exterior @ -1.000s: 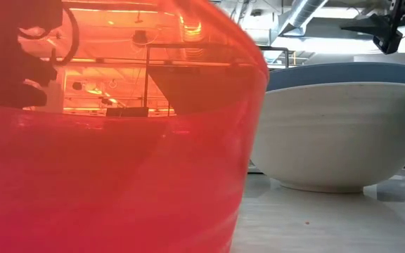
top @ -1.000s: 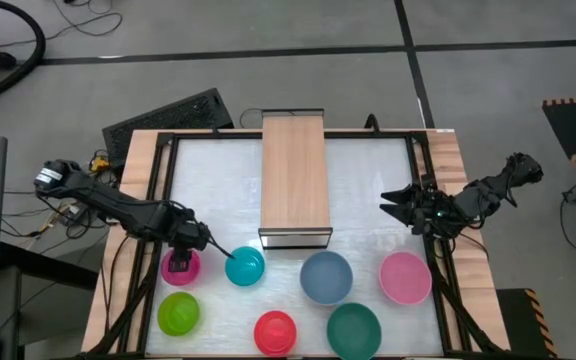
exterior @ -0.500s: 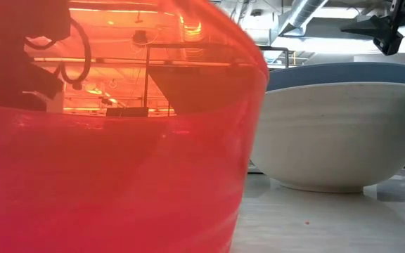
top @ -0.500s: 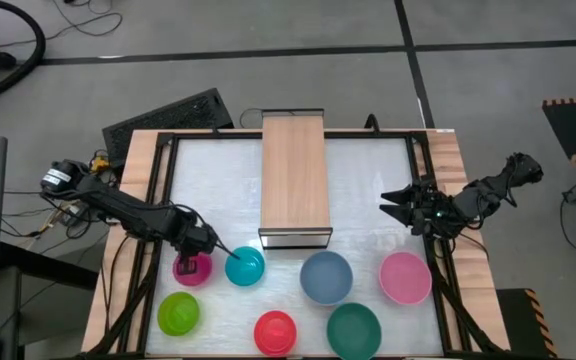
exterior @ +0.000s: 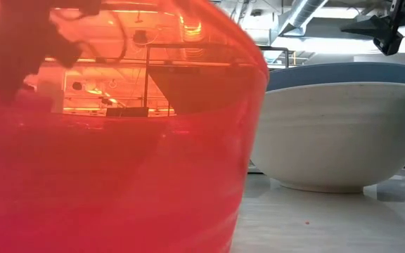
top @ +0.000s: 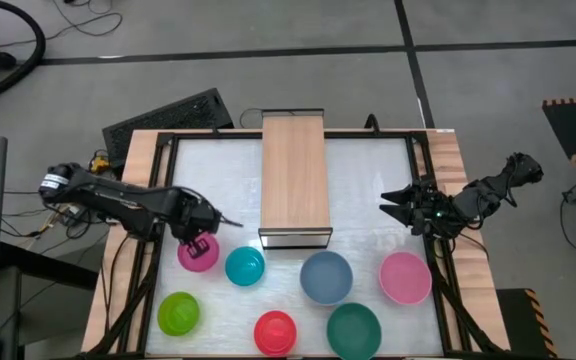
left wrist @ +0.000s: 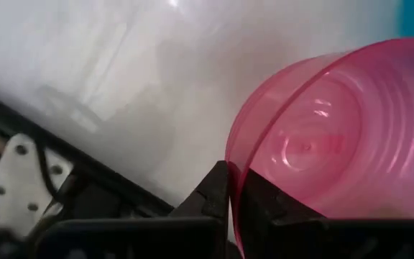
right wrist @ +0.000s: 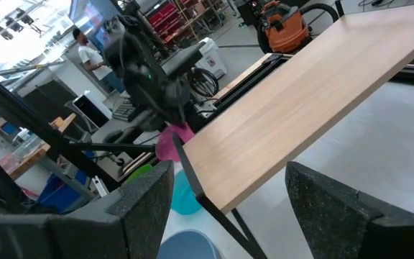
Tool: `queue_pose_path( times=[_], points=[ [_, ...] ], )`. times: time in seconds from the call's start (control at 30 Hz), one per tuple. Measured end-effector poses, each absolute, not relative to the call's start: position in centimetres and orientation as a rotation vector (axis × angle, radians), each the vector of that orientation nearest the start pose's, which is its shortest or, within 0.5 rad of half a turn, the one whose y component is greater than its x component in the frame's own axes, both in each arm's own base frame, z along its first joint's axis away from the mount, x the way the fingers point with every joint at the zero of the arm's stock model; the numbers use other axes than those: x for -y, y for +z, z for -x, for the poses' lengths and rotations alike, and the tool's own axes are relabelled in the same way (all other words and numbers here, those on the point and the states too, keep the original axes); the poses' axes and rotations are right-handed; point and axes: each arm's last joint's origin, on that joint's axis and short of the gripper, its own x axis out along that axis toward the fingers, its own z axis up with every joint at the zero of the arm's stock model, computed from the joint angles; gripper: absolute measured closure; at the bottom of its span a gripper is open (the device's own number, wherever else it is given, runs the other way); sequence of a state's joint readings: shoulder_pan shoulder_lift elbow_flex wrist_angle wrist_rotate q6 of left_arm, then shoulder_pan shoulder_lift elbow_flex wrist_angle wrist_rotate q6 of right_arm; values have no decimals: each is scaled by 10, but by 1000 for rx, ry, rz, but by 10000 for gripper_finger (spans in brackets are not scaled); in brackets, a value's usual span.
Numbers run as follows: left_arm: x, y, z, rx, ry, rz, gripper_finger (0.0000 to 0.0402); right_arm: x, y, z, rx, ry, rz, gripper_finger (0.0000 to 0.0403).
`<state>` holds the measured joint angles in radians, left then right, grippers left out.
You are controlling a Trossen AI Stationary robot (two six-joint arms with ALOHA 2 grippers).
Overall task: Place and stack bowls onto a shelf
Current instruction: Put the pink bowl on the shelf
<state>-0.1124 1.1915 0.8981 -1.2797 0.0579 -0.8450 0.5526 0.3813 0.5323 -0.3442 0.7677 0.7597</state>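
My left gripper [top: 203, 243] is shut on the small magenta-pink bowl [top: 197, 256], left of the shelf's near end. The shelf [top: 294, 175] is a long light-wood board with a dark front edge, in the middle of the table. On the table's near part rest the cyan [top: 245, 266], lime green [top: 179, 312], red [top: 275, 331], grey-blue [top: 326, 277], pink [top: 405, 277] and dark green [top: 354, 329] bowls. My right gripper [top: 388, 203] stands open at the table's right edge, with nothing between its fingers. My left gripper pinches the magenta-pink bowl's rim [left wrist: 230, 162], with one finger [left wrist: 261, 198] inside the bowl and the other [left wrist: 213, 188] outside its wall. In the right wrist view the bowl [right wrist: 169, 142] hangs tilted below the gripper.
The table has a dark metal frame and pale wooden side rails [top: 138, 190]. A black box-like object lies beyond the far left corner. In the low view the red bowl [exterior: 111, 140] fills the left half, with a larger pale bowl [exterior: 336, 126] behind it.
My left gripper has shut on the magenta-pink bowl's rim. It has then gone mostly up, taking the bowl with it. The bowl is now closer to the cyan bowl.
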Motion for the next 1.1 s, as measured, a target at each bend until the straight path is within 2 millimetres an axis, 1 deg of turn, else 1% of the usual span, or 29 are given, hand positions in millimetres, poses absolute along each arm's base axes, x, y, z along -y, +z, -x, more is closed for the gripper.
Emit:
queue_pose_path(
  times=[0.1, 0.2, 0.3, 0.37, 0.47, 0.57, 0.63, 0.77, 0.87, 0.97, 1.1],
  points=[
    [12, 270, -180, -1430, 591, 701, 401, -33, 281, -91, -63, -260, -637, 109],
    [0, 302, -189, -1269, 646, 830, 401, -33, 281, -91, -63, -260, -637, 109],
    [-17, 337, -192, -1112, 670, 914, 401, -33, 281, -91, -63, -260, -637, 109],
    [-30, 359, -190, -1003, 696, 962, 401, -33, 281, -91, -63, -260, -637, 109],
    [-56, 390, -185, -829, 777, 1011, 401, -33, 281, -91, -63, -260, -637, 109],
    [-81, 414, -184, -711, 834, 1027, 401, -33, 281, -91, -63, -260, -637, 109],
    [-97, 426, -189, -661, 843, 1018, 401, -33, 281, -91, -63, -260, -637, 109],
    [-133, 443, -214, -618, 794, 966, 401, -33, 281, -91, -63, -260, -638, 109],
    [-162, 449, -237, -617, 765, 917, 401, -33, 281, -91, -63, -260, -638, 109],
    [-190, 445, -264, -634, 746, 880, 401, -33, 281, -91, -63, -260, -639, 109],
    [-222, 431, -301, -650, 715, 868, 401, -33, 281, -91, -62, -260, -639, 109]
  ],
)
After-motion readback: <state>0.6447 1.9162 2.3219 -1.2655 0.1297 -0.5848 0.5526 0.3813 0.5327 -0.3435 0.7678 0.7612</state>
